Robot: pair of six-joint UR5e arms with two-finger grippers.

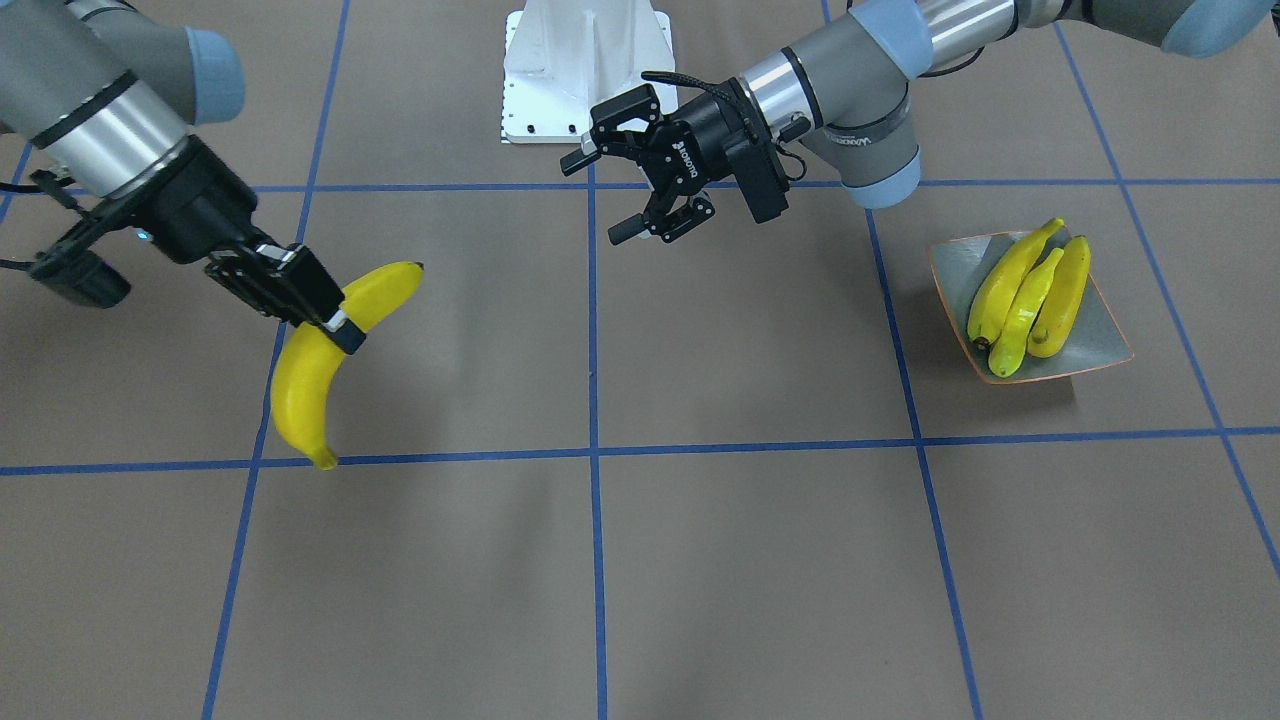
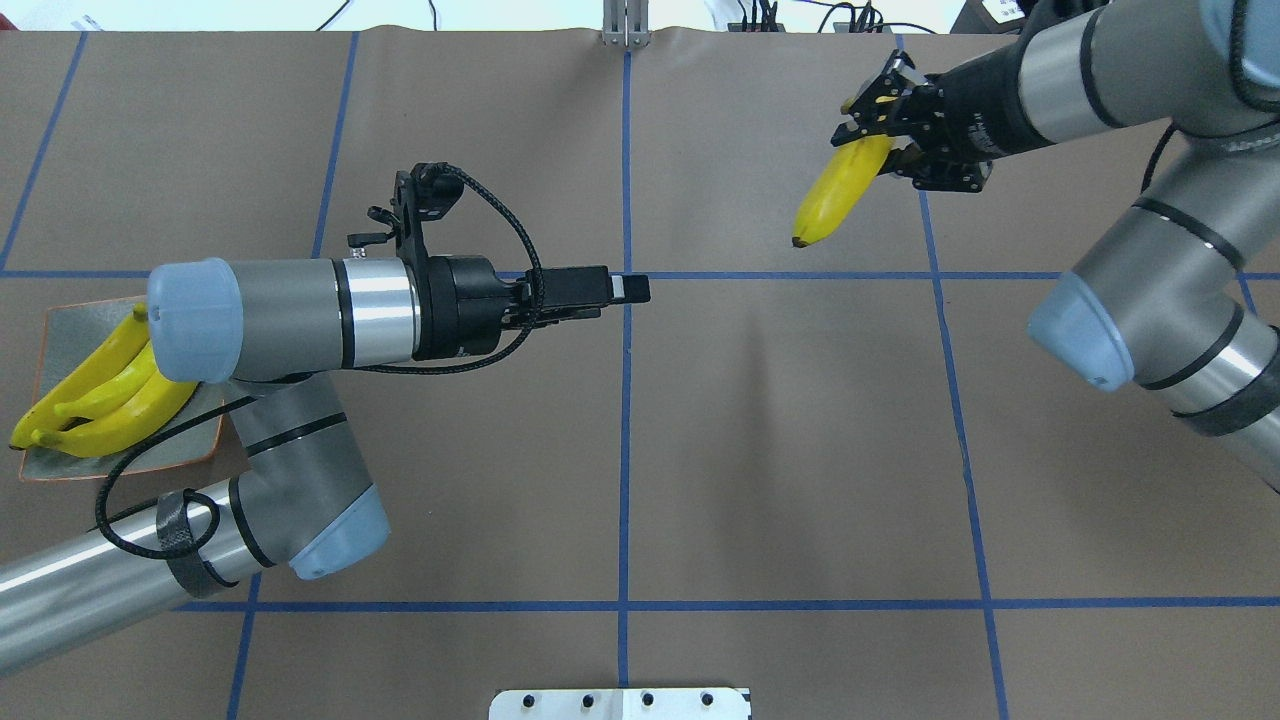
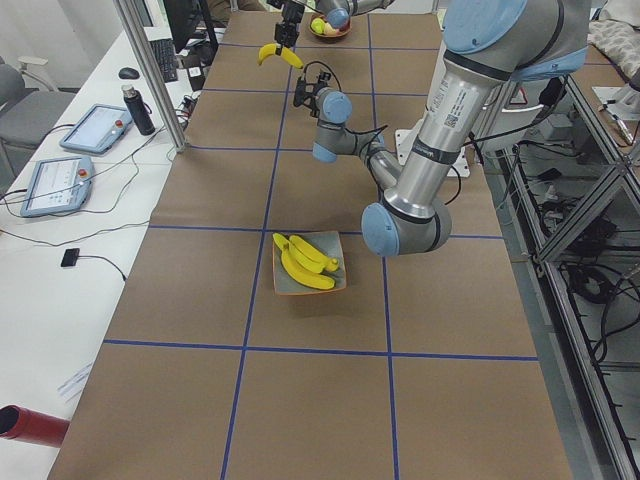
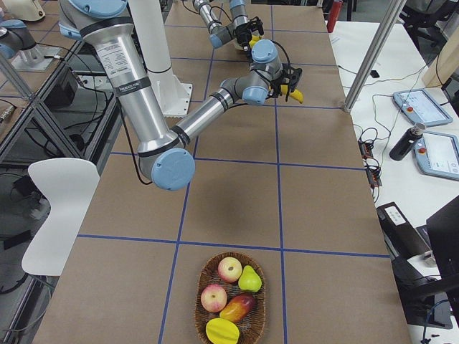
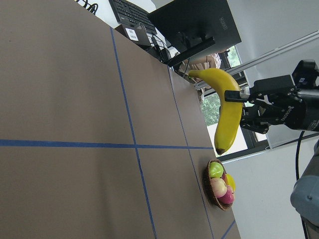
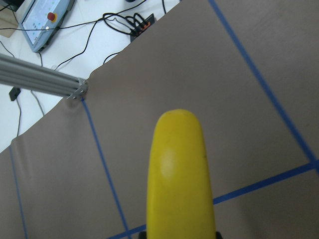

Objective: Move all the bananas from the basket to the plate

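Note:
My right gripper (image 1: 343, 328) is shut on a yellow banana (image 1: 310, 370) near its middle and holds it tilted above the table; it also shows in the overhead view (image 2: 838, 190) and the left wrist view (image 5: 227, 112). My left gripper (image 1: 597, 198) is open and empty, held over the table's middle, facing the banana. The grey-green plate (image 1: 955, 262) holds three bananas (image 1: 1025, 295) side by side. The wicker basket (image 4: 203, 276) at the far right end holds other fruit; I see no banana in it.
The basket's fruit are two apples, a pear, a mango and a yellow fruit (image 4: 222, 331). The white robot base (image 1: 585, 70) stands at the table's back middle. A metal post (image 4: 380, 43) and operator tablets stand beyond the far edge.

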